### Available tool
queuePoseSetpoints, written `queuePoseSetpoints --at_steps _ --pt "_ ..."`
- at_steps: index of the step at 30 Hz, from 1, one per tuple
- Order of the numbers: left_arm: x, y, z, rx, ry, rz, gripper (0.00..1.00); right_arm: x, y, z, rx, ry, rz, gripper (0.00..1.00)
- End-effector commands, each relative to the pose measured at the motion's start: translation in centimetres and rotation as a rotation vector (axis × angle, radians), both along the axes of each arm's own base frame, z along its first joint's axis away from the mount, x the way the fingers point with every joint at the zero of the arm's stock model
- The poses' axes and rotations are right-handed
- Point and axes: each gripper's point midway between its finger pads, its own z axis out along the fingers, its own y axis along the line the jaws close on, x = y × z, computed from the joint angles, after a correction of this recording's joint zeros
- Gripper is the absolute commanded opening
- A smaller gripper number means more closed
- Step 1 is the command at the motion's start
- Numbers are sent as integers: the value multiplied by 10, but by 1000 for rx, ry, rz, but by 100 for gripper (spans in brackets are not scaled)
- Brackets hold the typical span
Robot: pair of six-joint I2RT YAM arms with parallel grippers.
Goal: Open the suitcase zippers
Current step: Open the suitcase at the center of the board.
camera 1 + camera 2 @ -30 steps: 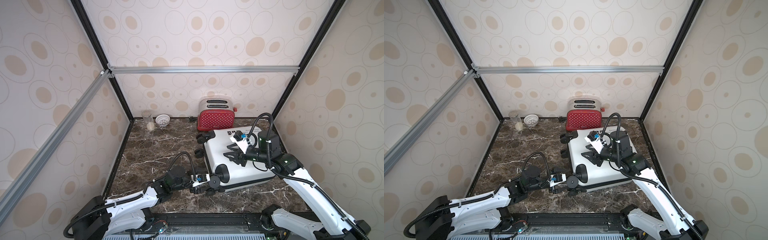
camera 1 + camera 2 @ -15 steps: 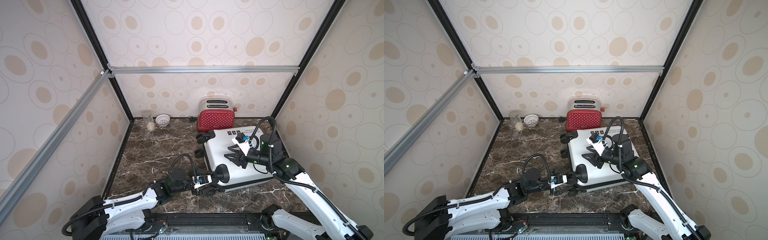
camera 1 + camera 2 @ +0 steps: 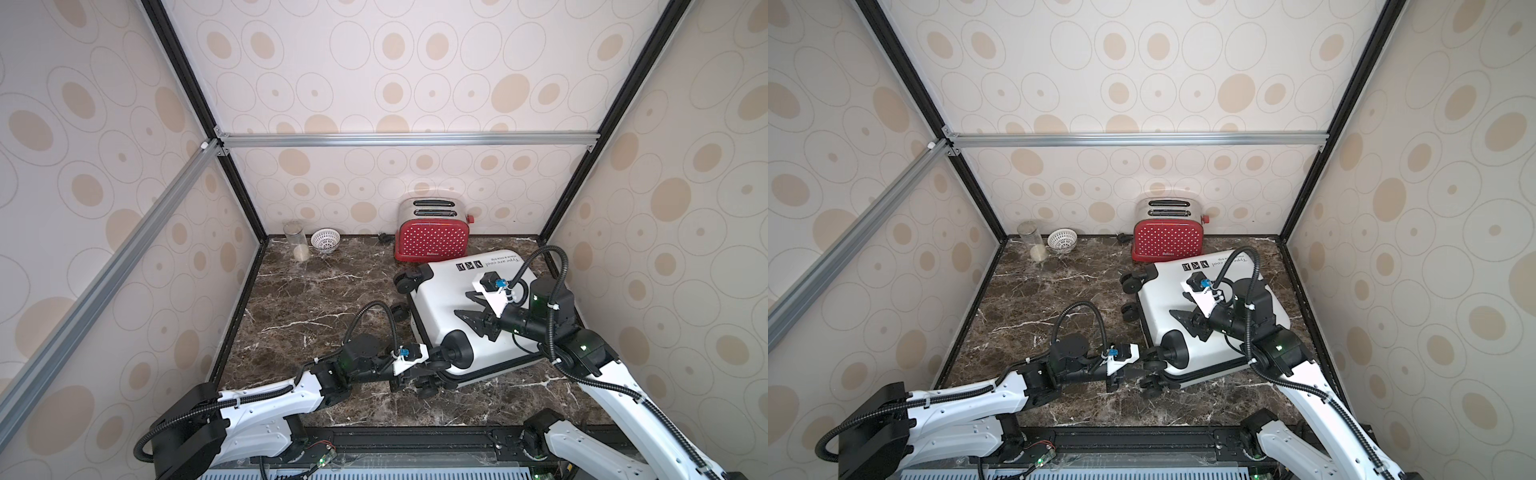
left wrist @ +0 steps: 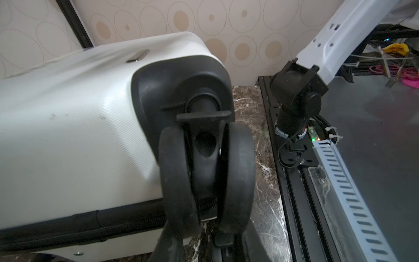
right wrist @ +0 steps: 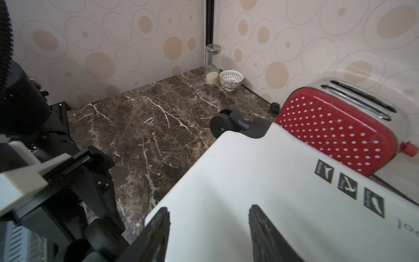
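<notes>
The white suitcase [image 3: 449, 299] lies flat on the marble at the right, also seen from the left wrist [image 4: 68, 136] and the right wrist [image 5: 260, 181]. Its black zipper band [image 4: 90, 224] runs along the near seam [image 3: 494, 368]. My left gripper [image 3: 430, 368] [image 3: 1148, 365] [image 4: 207, 240] is shut on the black double wheel [image 4: 206, 172] at the case's near-left corner, a finger on each side. My right gripper [image 3: 463, 305] [image 3: 1179, 305] [image 5: 208, 217] hangs open just over the top shell, holding nothing.
A red polka-dot toaster [image 3: 432, 241] stands right behind the suitcase. A glass jar [image 3: 296, 245] and a small white bowl [image 3: 325, 241] sit in the back left corner. Walls close in on three sides; the right wall is near the case.
My left gripper has slid right onto the corner wheel and closed round it. My right gripper has opened wider and drawn back slightly over the shell.
</notes>
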Motion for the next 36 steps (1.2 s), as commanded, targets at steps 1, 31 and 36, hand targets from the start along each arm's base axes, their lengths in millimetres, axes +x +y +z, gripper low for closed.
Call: queuePoseSetpoints --at_steps 1,31,36 --pt "9 -4 114 -281 -94 47 0 1 -15 19 -2 -131 -70 62" --pt "217 117 250 -614 -132 933 31 -8 -37 -1 -3 -149 -170 62" --pt "206 150 240 -620 -139 1023 47 16 -66 -6 0 -62 -413 68"
